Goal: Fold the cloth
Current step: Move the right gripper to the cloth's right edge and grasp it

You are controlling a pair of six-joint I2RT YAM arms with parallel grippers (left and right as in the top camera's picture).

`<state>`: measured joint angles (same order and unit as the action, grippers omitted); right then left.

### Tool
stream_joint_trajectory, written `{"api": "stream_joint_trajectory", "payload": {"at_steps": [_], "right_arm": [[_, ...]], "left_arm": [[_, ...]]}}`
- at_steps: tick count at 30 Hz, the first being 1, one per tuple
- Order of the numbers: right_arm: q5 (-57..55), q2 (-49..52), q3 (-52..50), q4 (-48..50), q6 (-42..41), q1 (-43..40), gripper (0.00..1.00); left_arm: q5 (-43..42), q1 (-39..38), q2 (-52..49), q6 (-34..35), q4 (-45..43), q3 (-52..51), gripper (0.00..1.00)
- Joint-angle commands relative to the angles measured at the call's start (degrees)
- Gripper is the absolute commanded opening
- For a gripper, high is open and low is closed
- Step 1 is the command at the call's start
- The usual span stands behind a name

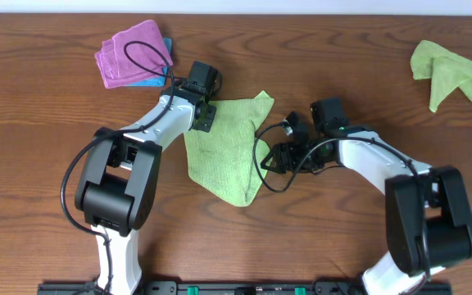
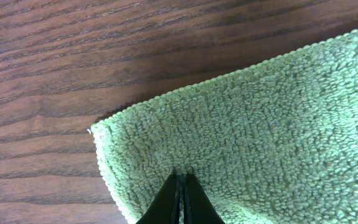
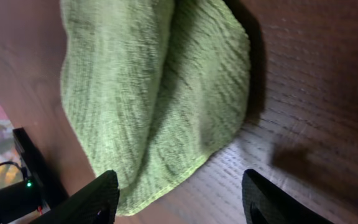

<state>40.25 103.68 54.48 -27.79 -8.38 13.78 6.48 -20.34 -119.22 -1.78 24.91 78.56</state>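
Left wrist view: looped lime terry cloth (image 2: 260,124), stitched hem (image 2: 229,79), beneath closed left pincer (image 2: 180,177); right pincer (image 3: 179,177) wide.

Table (image 1: 301,49) open above cloth (image 1: 228,156), purple cloth (image 1: 129,51) top-left

Looks like a robot lab or test bench: dark wooden table (image 1: 342,33), left arm (image 1: 125,176) and right arm (image 1: 420,213) standing at a black rail (image 1: 220,288) on its near edge, loose cables (image 1: 257,156), a green status light (image 3: 28,184), green cloth (image 1: 224,152) laid between the arms.
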Motion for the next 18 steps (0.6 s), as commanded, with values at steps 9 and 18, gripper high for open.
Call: {"api": "stream_joint_trajectory", "payload": {"at_steps": [9, 18], "right_arm": [[0.26, 2.45, 0.96, 4.63, -2.45, 0.57, 0.58], [0.33, 5.55, 0.96, 7.28, -4.81, 0.57, 0.56]], "left_arm": [[-0.55, 0.55, -1.55, -0.37, 0.55, 0.48, 0.05], [-0.57, 0.55, -1.55, -0.35, 0.55, 0.48, 0.05]]}}
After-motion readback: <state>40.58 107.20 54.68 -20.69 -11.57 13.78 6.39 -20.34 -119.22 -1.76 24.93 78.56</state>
